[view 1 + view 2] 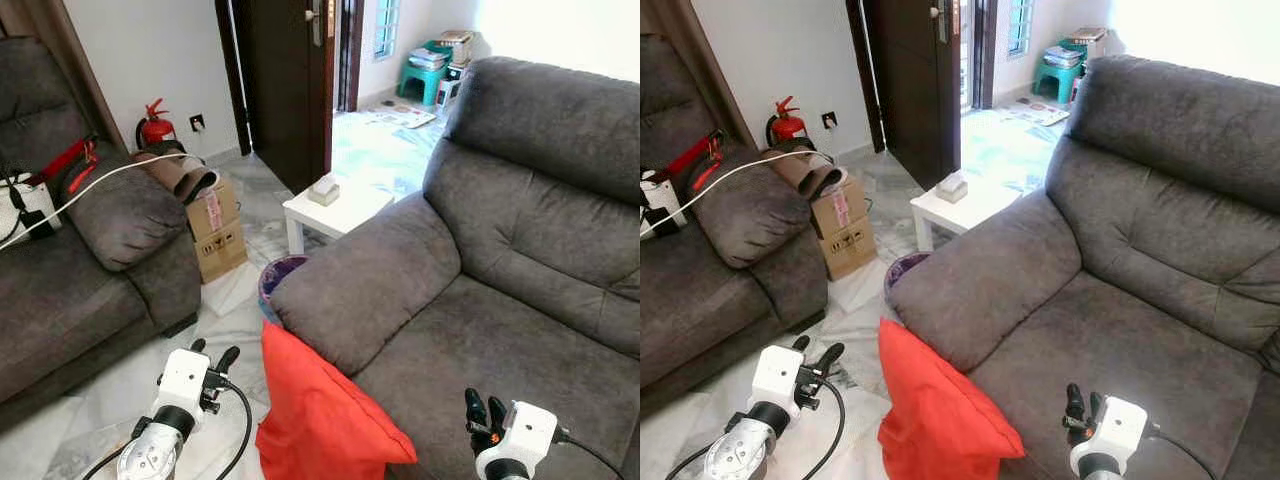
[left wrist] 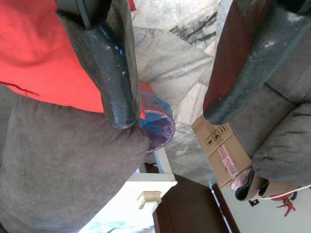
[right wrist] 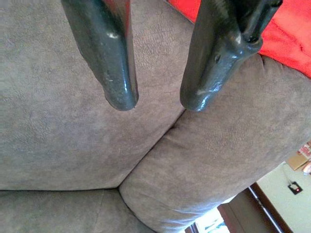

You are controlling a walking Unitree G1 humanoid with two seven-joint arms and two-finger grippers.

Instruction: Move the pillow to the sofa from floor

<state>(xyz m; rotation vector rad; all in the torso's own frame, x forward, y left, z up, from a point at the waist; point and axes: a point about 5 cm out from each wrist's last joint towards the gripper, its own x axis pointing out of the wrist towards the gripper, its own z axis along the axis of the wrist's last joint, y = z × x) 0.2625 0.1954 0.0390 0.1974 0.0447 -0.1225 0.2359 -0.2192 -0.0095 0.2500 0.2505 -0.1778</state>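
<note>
Pillow (image 1: pixel 320 420) against the sofa (image 1: pixel 520 300) front, between left tool (image 1: pixel 212 360) and right tool (image 1: pixel 484 410), both open, empty.

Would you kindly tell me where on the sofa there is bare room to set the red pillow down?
The seat cushion of the sofa is bare from its armrest across to the backrest, ahead of the right hand. The pillow leans against the armrest's front end. The other sofa is crowded with cables and gear.
</note>
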